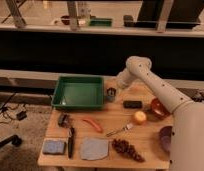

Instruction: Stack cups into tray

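Note:
The green tray (65, 102) stands at the back left of the wooden table, and its flat bottom shows nothing in it. A small grey cup (111, 94) sits just off the tray's right side. My gripper (114, 89) hangs right over that cup, at the end of the white arm reaching in from the right. The gripper hides the cup's top. I cannot tell whether it touches the cup. No other cup shows.
On the table's right side lie a black block (132, 104), a red-orange bowl (157, 107), a round fruit (139, 117) and a purple bowl (165, 138). In front are a fork (120, 131), a red pepper (92, 124), grapes (127, 149), a grey-blue mat (94, 148), a sponge (54, 146) and a brush (70, 139).

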### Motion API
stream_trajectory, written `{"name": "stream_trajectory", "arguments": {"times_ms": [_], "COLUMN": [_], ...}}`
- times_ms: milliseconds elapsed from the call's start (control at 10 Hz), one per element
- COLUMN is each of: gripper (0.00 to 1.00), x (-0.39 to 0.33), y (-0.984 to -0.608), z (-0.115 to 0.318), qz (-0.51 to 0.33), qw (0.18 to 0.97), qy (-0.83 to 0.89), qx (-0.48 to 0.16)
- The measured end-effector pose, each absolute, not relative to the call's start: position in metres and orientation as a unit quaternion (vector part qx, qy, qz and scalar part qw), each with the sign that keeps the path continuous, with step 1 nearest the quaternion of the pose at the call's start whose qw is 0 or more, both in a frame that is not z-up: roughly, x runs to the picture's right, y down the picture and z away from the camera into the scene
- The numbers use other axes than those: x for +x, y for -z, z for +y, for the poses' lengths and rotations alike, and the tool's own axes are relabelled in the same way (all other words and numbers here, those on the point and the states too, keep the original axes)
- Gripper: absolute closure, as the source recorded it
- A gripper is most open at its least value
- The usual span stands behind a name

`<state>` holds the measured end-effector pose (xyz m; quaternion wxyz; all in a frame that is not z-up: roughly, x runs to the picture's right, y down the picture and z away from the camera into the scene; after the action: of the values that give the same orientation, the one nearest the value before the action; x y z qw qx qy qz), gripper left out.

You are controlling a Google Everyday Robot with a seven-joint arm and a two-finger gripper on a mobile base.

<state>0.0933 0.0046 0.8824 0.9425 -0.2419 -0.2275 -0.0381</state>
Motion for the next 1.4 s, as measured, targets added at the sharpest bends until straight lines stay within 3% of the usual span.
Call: {"name": "stream_trajectory", "arguments": {"times_ms": [1400], "gripper": [0.20], "x": [0.094], "y": [-0.878], "z": [0.030], "qz": [-0.219], "qw": [0.940], "qy": [0.039], "qx": [-0.260]}}
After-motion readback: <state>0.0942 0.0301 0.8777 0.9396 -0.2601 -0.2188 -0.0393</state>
